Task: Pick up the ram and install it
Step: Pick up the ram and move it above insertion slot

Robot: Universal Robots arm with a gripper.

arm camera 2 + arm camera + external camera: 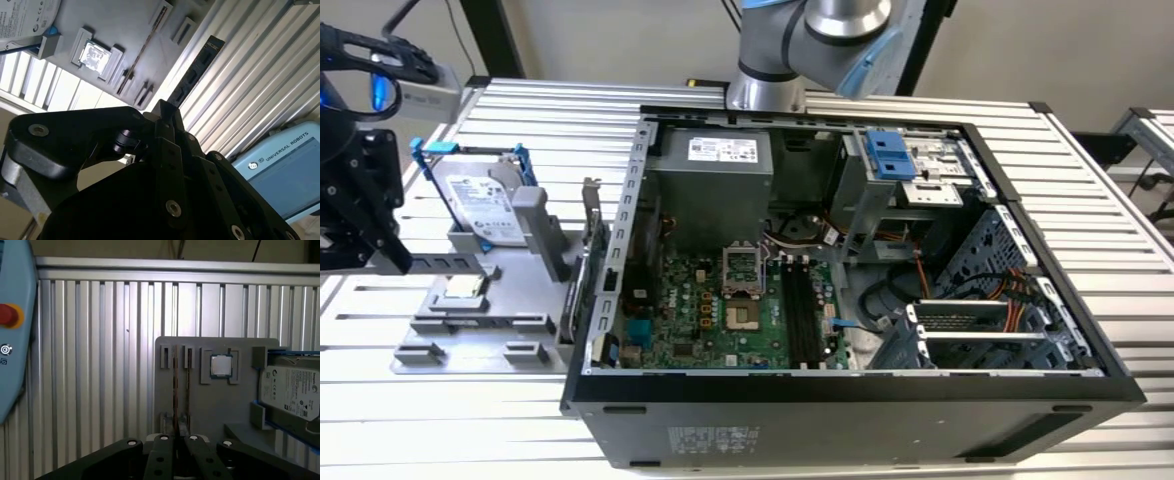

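Black end effector (164,111) pinches thin, flat, dark ram (196,69) edge-on.

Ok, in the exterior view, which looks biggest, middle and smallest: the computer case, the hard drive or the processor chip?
1. computer case, by far the largest
2. hard drive
3. processor chip, the smallest
No two look alike in size.

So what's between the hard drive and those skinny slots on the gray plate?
The square silver processor chip, on the gray plate. The first wrist view shows it between the hard drive and the slots.
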